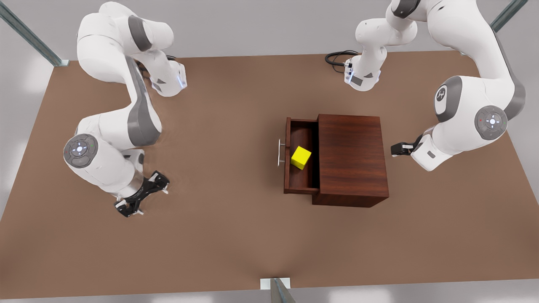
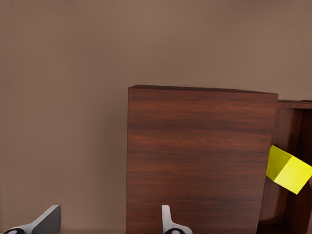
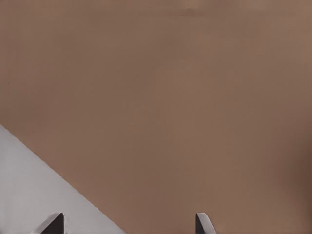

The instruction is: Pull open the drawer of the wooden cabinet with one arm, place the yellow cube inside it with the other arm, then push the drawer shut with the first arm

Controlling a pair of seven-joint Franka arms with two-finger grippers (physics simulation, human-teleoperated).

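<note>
The drawer (image 1: 300, 155) is pulled out of the wooden cabinet (image 1: 351, 158), with the yellow cube (image 1: 300, 157) sitting inside it, tilted. Left gripper (image 1: 400, 149) hovers just beside the cabinet's back, fingers spread and empty. Right gripper (image 1: 141, 194) waits well away over the bare table (image 1: 219, 227), fingers also spread.

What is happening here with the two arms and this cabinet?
The drawer of the wooden cabinet stands pulled open, and the yellow cube already lies inside it. Nothing is held now. The left gripper hovers open beside the cabinet, on the side away from the drawer. The right gripper waits open over the table, far from the cabinet. Pushing the drawer shut is not yet done.
</note>
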